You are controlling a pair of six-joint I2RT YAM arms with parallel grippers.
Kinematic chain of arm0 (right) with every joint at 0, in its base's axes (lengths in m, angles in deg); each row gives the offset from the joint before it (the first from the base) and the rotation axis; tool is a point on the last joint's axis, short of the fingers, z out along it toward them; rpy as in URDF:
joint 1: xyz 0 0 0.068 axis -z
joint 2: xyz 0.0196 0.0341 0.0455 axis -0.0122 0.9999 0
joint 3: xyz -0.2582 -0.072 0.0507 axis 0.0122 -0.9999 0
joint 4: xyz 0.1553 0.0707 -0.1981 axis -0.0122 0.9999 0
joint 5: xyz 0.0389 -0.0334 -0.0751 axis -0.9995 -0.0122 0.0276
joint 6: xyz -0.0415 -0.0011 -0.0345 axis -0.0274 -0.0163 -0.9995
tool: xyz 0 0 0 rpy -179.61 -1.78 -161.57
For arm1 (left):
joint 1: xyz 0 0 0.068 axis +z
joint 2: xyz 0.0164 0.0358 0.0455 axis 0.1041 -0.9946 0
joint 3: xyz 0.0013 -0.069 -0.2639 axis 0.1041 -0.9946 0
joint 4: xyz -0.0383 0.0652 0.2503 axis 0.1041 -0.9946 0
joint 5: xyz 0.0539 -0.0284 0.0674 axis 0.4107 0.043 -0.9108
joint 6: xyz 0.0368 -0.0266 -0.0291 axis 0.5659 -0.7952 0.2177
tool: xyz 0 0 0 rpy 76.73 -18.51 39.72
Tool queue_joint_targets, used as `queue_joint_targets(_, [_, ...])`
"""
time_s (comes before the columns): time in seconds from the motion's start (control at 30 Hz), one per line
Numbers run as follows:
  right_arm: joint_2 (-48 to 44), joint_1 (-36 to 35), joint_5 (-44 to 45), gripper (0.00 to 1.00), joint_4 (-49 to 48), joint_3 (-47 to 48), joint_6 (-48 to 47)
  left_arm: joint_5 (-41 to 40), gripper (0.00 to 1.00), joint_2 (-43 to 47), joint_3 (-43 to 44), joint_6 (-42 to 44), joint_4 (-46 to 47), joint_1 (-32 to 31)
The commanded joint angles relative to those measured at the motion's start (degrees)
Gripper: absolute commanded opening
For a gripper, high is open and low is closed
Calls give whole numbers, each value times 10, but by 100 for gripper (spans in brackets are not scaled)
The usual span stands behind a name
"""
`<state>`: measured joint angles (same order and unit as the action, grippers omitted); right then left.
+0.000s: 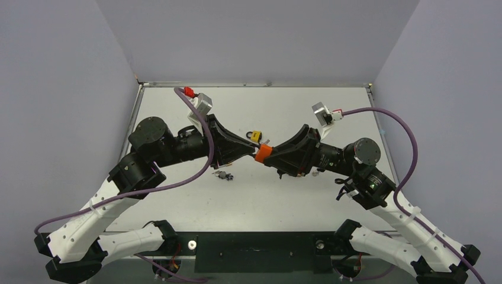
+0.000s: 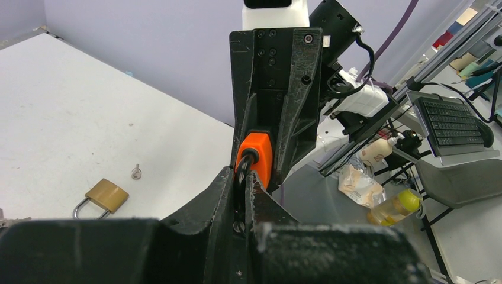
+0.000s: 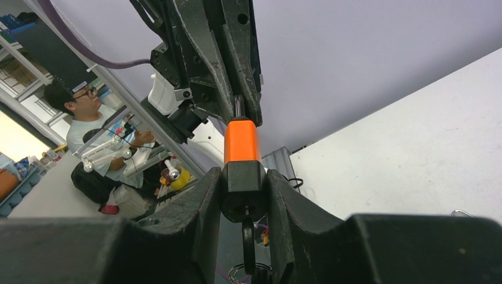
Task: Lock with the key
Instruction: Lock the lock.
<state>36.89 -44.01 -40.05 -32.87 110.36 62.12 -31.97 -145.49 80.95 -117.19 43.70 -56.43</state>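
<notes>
An orange and black padlock (image 1: 262, 152) is held in the air between both arms, above the middle of the table. My left gripper (image 1: 251, 150) is shut on its black shackle (image 2: 245, 168); the orange body (image 2: 258, 155) shows just past my fingertips. My right gripper (image 1: 273, 156) is shut on the padlock's black lower end (image 3: 243, 180), with the orange part (image 3: 241, 141) sticking out beyond. A black key (image 3: 248, 235) sits in the keyhole at that end and hangs toward the wrist, with a wire ring (image 3: 240, 274) on it.
A brass padlock (image 1: 254, 136) lies on the white table (image 1: 331, 112) behind the grippers and another one shows in the left wrist view (image 2: 107, 196). A small bunch of keys (image 1: 224, 176) lies in front of the left arm. A small metal key (image 2: 136, 172) lies near the brass padlock.
</notes>
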Motion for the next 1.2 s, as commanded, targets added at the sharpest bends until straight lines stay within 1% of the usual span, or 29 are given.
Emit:
queue_joint_targets(0.0, [40,-20,31,0,-87,33,3,60,0,-49,-13,-1,-46,-42])
queue_joint_targets(0.57, [44,-24,36,0,-86,38,-1,52,0,-58,-24,1,-44,-63])
queue_joint_targets(0.63, [44,-24,38,0,-81,38,-5,39,0,-54,-23,2,-46,-63])
queue_joint_targets(0.77, [39,-24,44,0,-63,34,-17,-25,0,-40,-8,2,-57,-61])
queue_joint_targets(0.83, [31,-23,46,13,-56,29,-24,-74,0,-29,2,0,-61,-56])
queue_joint_targets(0.87, [27,-21,49,28,-49,26,-28,-107,0,-24,5,-1,-62,-54])
queue_joint_targets(0.9, [17,-19,51,34,-45,19,-31,-121,0,-14,9,-6,-63,-49])
queue_joint_targets(0.93, [11,-13,53,45,-41,7,-33,-144,0,-9,11,-9,-63,-45])
queue_joint_targets(0.97, [-2,-10,54,49,-40,1,-33,-152,0,0,14,-14,-63,-37])
queue_joint_targets(1.0, [-8,1,55,55,-38,-11,-32,-164,0,4,15,-16,-66,-32])
queue_joint_targets(1.07, [-27,19,51,61,-37,-29,-28,-172,0,14,17,-26,-67,-20])
queue_joint_targets(1.17, [-49,45,33,63,-54,-53,-15,-178,0,25,16,-40,-65,-8])
